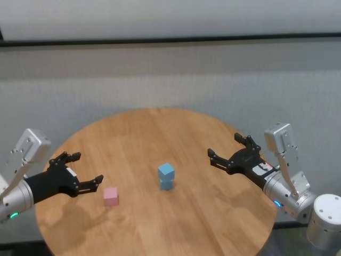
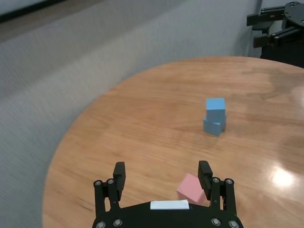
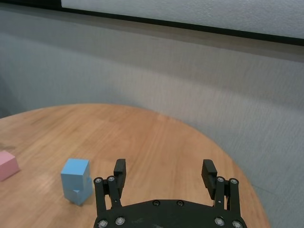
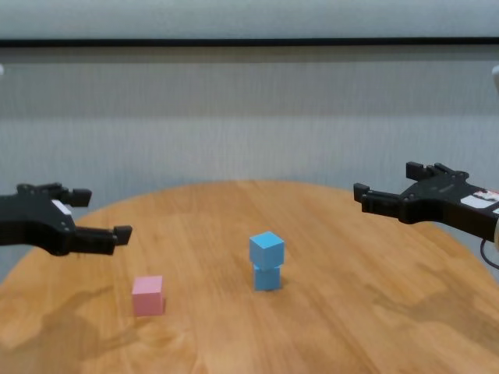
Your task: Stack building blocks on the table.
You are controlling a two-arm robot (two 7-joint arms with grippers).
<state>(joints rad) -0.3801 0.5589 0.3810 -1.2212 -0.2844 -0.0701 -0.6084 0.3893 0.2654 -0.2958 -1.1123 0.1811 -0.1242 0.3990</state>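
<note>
I am holding my left gripper (image 1: pixel 81 169) above the left part of the round wooden surface (image 1: pixel 160 224), its fingers spread wide apart and closing on nothing. In the left wrist view the two fingertips (image 2: pixel 118 170) are standing well apart, and the pink block (image 2: pixel 192 188) is showing just past one of them, resting on the surface.

Just to the right of that gripper, the pink block (image 1: pixel 111 196) is sitting alone on the near-left part of the surface, flat on one face, touching neither the gripper nor the other blocks.

Farther right, near the middle of the surface, the two light blue blocks are standing as a small stack: the upper blue block (image 1: pixel 166 171) is resting on the lower blue block (image 1: pixel 166 184), turned slightly out of line with it. In the chest view the stack is sitting clearly apart from the pink block.

On the right side I am holding my right gripper (image 1: pixel 228 151) above the right edge of the surface, well clear of the stack. Its fingers are also spread wide and are gripping nothing; the right wrist view is showing both fingertips (image 3: pixel 119 167) far apart with only bare wood between them.
</note>
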